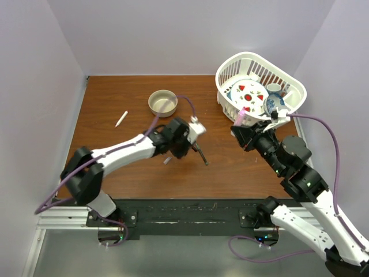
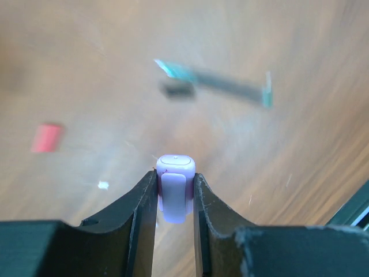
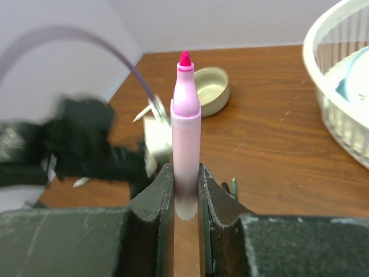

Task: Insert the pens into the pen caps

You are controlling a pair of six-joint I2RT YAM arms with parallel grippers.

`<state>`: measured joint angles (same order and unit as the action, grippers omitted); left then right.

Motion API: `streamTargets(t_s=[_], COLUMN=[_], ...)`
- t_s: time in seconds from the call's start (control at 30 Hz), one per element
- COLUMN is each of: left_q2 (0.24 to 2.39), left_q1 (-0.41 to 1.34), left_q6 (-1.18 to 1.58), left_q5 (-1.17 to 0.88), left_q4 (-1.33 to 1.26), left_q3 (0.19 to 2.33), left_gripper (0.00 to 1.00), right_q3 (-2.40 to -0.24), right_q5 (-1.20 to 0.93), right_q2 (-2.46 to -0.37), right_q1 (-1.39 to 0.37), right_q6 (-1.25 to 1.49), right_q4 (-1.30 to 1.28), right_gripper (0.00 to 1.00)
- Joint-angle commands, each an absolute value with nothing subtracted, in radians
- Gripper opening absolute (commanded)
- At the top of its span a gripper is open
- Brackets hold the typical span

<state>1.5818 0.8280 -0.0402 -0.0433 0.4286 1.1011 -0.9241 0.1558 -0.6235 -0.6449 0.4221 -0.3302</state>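
Note:
My left gripper (image 2: 174, 180) is shut on a pale pink pen cap (image 2: 174, 166), held above the table with its closed end pointing away. Below it lie a dark pen with green ends (image 2: 219, 81), a grey cap (image 2: 179, 90) beside it and a red cap (image 2: 46, 137), all blurred. In the top view the left gripper (image 1: 170, 157) hangs mid-table beside the dark pen (image 1: 202, 156). My right gripper (image 3: 186, 173) is shut on the pink marker (image 3: 186, 115), which stands upright with its bare tip up. It hovers in front of the basket (image 1: 242, 126). A white pen (image 1: 121, 119) lies far left.
A tan round bowl (image 1: 162, 103) stands at the back centre. A white basket (image 1: 230, 66) holding plates and a cup sits at the back right, close behind the right gripper. Walls enclose the table on the left, back and right.

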Motion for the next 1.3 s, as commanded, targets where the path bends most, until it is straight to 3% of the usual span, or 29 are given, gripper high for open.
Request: streamTargets(t_s=[0.0,0.23,0.43,1.27], left_q2=[1.382,1.224,1.184,1.149], left_q1=[0.781,0.782,0.781,0.781], left_q6=[0.257,0.628,0.796,0.759], left_q5=[-0.009,0.251,0.314,0.334], left_q4=[0.189,0.17,0.179,0.133], left_q3=[1.103,1.184,1.207,1.129], left_gripper=[0.0,0.0,0.0,0.0], right_q3=[-0.922,-0.887,-0.897,-0.985], right_q5=[-0.038,-0.189,-0.129,-0.187], right_q2=[-0.707,-0.897,-1.05,-1.189], right_q1=[-0.646,-0.658,-0.779,-0.81], right_q6=[0.377,0.385,0.385,0.466], right_q4=[-0.296,-0.195,-0.101,-0.006], right_gripper=[0.0,0.0,0.0,0.0])
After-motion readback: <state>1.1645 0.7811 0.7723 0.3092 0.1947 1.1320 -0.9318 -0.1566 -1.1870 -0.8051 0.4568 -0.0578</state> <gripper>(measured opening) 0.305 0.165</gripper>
